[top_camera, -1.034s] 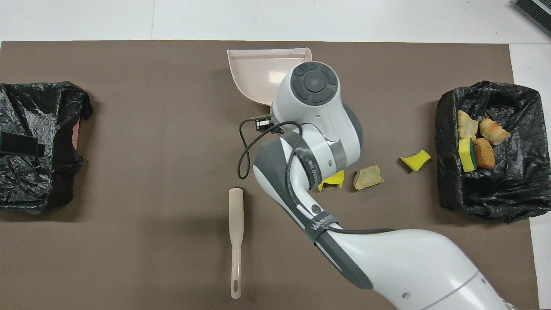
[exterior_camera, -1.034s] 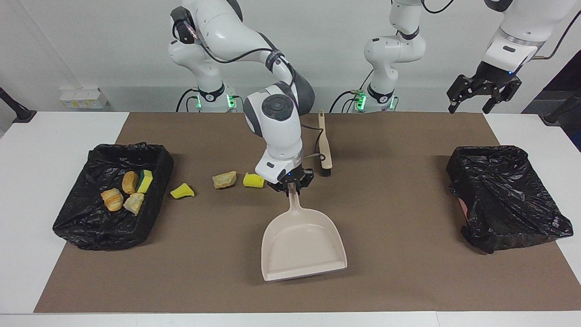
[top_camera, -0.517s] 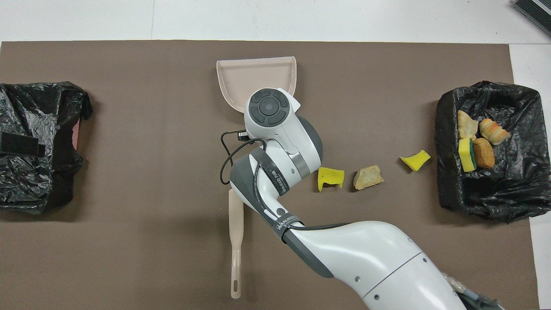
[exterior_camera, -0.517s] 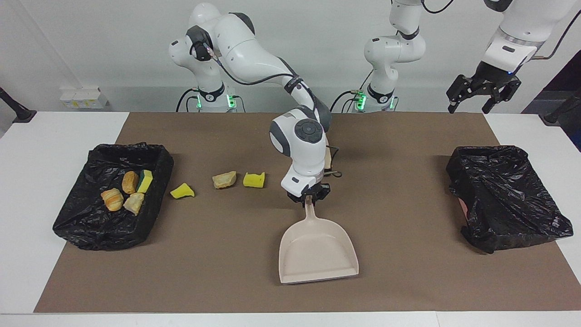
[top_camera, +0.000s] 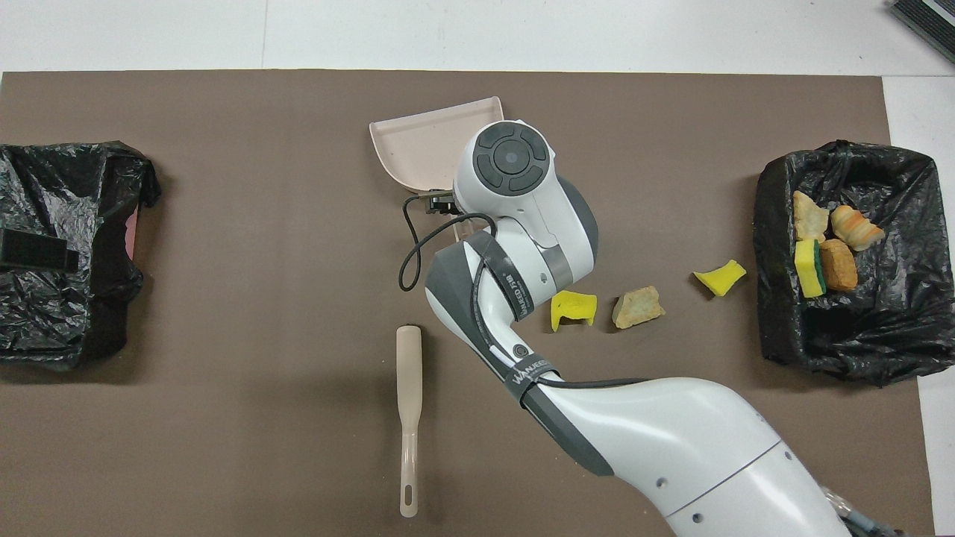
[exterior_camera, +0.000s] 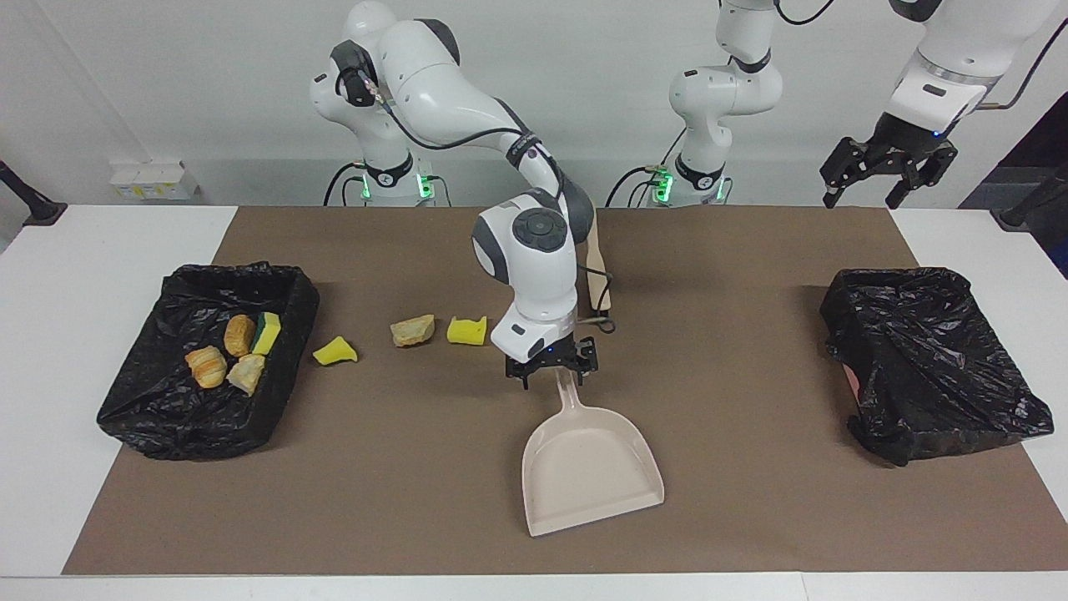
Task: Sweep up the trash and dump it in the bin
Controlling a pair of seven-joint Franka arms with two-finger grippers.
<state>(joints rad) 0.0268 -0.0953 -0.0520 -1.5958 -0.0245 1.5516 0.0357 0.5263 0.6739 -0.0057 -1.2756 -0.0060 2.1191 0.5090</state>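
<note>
Three trash pieces lie on the brown mat: a yellow sponge chunk (exterior_camera: 335, 351) (top_camera: 720, 277), a tan bread lump (exterior_camera: 412, 330) (top_camera: 636, 307) and another yellow sponge chunk (exterior_camera: 466, 330) (top_camera: 573, 309). Several more pieces lie in the black-lined bin (exterior_camera: 288, 288) (top_camera: 776, 224) at the right arm's end. The beige dustpan (exterior_camera: 592, 476) (top_camera: 421, 142) lies flat on the mat. My right gripper (exterior_camera: 554, 372) hovers open over the end of its handle (exterior_camera: 569, 392), fingers spread on either side; the wrist hides it from above. My left gripper (exterior_camera: 889, 171) waits open, raised by the left arm's end.
The beige brush (top_camera: 409, 418) (exterior_camera: 597, 288) lies on the mat nearer to the robots than the dustpan, partly hidden by the right arm in the facing view. A second black-lined bin (exterior_camera: 926, 359) (top_camera: 67, 246) stands at the left arm's end.
The right arm carried the dustpan toward the left arm's end of the mat, then opened and let go of the handle. The left arm has not moved.
</note>
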